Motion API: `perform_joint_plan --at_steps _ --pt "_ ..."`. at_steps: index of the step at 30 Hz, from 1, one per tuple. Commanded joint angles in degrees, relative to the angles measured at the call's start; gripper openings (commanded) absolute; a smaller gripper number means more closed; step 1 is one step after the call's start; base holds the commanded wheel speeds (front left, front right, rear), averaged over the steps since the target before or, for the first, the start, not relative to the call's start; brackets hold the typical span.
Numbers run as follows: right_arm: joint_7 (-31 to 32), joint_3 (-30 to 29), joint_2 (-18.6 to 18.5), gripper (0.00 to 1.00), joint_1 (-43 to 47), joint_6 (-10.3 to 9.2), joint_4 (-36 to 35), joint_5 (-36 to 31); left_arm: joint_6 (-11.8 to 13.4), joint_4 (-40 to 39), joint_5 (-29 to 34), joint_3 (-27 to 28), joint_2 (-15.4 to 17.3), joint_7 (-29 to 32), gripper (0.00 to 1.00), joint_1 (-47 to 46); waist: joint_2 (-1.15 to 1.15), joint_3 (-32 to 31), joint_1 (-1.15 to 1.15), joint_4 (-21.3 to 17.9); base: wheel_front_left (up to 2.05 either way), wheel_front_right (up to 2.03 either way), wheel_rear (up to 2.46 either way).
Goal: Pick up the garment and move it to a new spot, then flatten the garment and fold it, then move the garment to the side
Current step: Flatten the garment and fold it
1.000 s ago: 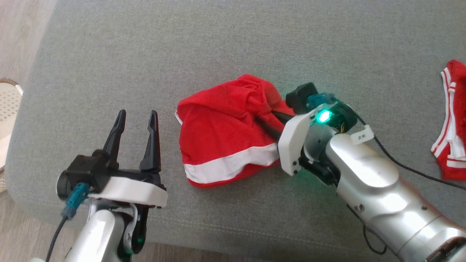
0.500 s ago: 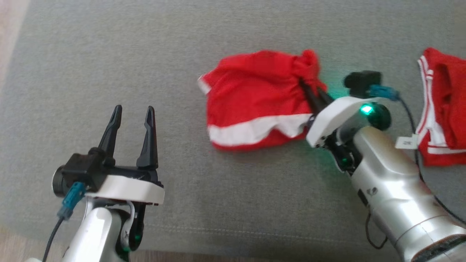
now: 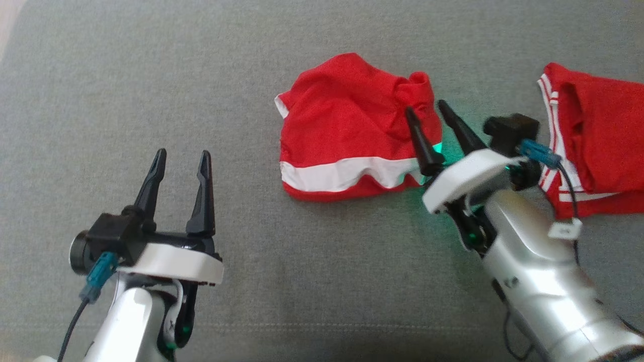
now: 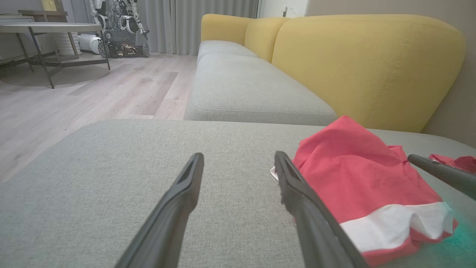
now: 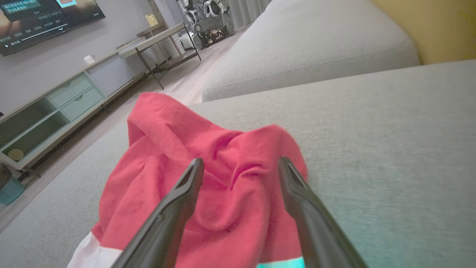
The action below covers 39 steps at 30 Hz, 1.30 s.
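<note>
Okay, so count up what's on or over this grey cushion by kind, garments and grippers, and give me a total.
Red garments with white trim: 2 (the crumpled garment and a second garment at the right edge)
Grippers: 2 (left gripper and right gripper, both open and holding nothing)
Total: 4

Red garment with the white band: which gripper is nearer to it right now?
Right. The right gripper stands open at the garment's bunched right edge; the left gripper is open, apart from it to its left.
</note>
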Motion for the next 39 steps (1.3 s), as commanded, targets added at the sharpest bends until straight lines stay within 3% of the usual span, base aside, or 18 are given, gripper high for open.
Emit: perform_joint_plan --at_steps 1,6,12,25,39 --pt "-1.3 -0.2 -1.0 1.0 2.1 0.37 -3.6 -1.0 -0.2 -1.4 0.4 2.5 1.2 -0.3 1.0 -0.6 0.0 -1.1 0.0 -0.8 0.0 0.0 0.0" --pt "-2.4 -5.4 -3.8 1.0 7.7 0.37 -12.4 -4.2 0.4 -1.5 0.2 3.1 1.9 -0.2 1.0 0.7 0.0 -3.0 0.0 -2.0 0.0 0.0 0.0" --pt "-2.4 -11.8 -4.4 1.0 14.8 0.37 -22.3 -9.1 0.9 -1.8 0.1 3.4 2.8 0.3 1.0 2.2 0.0 -5.3 0.0 -3.0 0.0 0.0 0.0" --pt "8.6 -22.4 -0.6 1.0 31.8 0.37 -44.9 -20.8 1.1 -1.7 0.3 2.3 4.4 2.1 1.0 5.6 0.0 -8.7 0.0 -3.9 0.0 0.0 0.0" --pt "12.1 -24.0 1.3 1.0 34.7 0.37 -50.9 -22.8 1.5 -2.3 0.2 1.8 5.1 2.6 1.0 5.4 0.0 -8.3 0.0 -3.8 0.0 0.0 0.0"
